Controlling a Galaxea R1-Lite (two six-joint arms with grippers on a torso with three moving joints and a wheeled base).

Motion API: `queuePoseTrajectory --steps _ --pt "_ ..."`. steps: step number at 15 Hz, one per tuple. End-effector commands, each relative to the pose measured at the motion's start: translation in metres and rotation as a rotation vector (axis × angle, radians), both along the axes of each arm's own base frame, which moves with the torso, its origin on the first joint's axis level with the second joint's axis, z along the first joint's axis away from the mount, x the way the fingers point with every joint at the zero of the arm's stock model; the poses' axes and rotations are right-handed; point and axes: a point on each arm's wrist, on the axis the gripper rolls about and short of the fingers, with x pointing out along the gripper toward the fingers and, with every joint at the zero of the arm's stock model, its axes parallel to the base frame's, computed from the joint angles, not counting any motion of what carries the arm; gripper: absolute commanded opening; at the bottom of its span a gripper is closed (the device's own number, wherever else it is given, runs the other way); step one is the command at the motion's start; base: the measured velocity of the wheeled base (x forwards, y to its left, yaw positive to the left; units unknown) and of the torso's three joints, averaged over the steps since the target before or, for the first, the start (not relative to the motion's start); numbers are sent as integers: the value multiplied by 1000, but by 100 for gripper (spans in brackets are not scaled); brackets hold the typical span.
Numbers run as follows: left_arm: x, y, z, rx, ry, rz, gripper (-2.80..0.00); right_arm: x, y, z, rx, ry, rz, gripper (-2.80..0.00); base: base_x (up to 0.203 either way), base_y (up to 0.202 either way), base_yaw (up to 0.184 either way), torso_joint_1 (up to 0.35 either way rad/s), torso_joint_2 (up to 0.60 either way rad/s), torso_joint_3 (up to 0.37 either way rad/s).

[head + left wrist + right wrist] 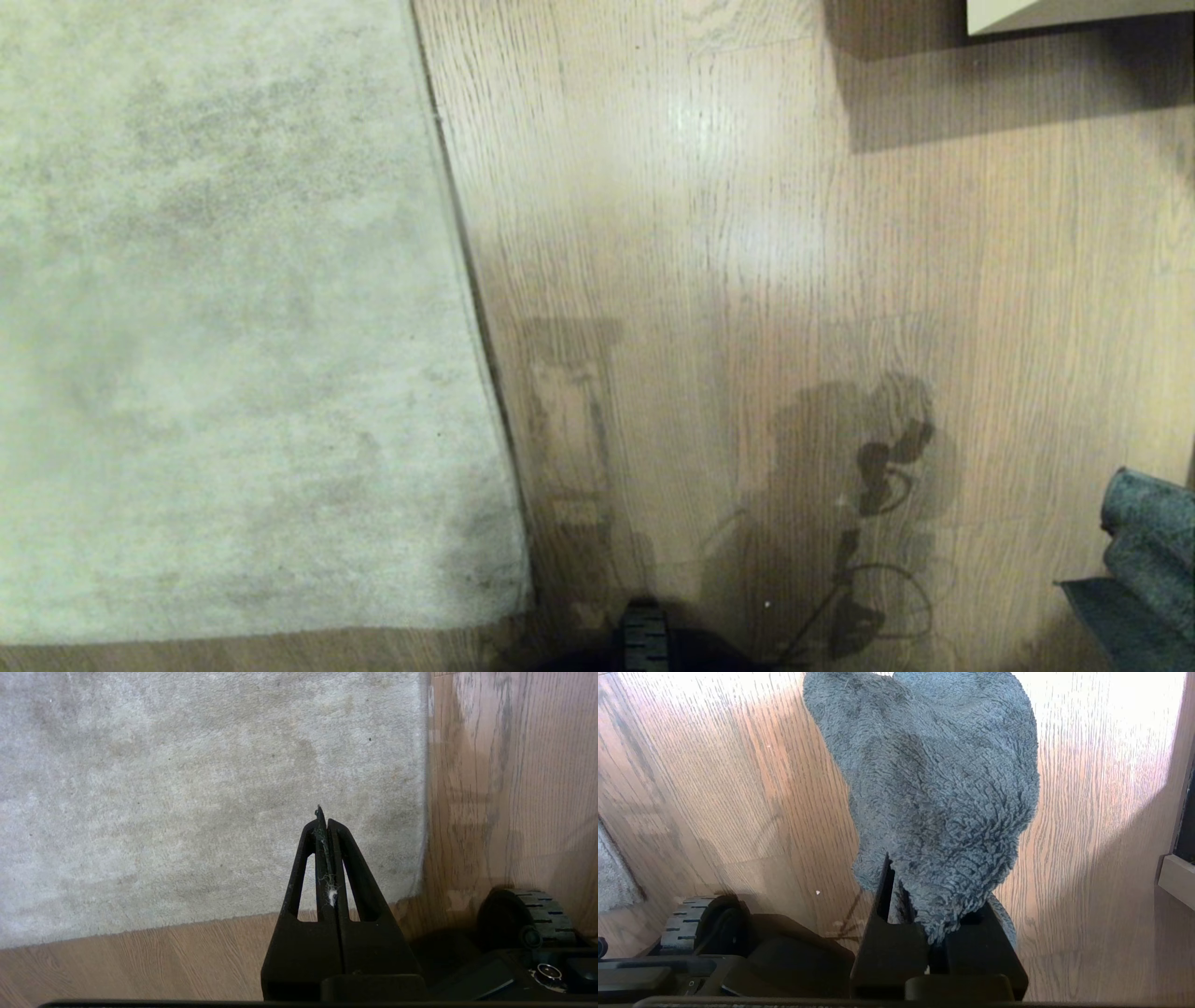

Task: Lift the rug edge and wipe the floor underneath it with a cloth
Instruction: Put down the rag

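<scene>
The pale grey-beige rug (233,327) lies flat on the left. Its rug edge (467,280) runs down to a square corner (525,602) near my base. Light wood floor (747,280) fills the right. My left gripper (325,822) hangs shut above the rug (187,788) near its corner (420,896), holding nothing but a wisp of lint. My right gripper (924,891) is shut on the teal-grey cloth (934,779), which drapes over its fingers above bare floor (738,765). In the head view only the cloth (1148,551) shows, at the lower right.
A pale furniture base (1064,14) casts a shadow at the top right and appears again as the furniture base (1174,877) in the right wrist view. My base's wheel (537,910) sits close to the rug corner.
</scene>
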Motion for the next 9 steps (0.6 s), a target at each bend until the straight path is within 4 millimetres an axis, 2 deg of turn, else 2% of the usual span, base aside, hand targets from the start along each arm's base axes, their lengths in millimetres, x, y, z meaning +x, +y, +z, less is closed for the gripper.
queuePoseTrajectory --steps 1,9 --pt "0 0 0 0 0 1 -280 0 0 0 0 -1 1 -280 0 0 0 0 0 0" --pt "0 0 0 2 1 2 -280 0 0 0 0 0 1 -280 0 0 0 0 0 0"
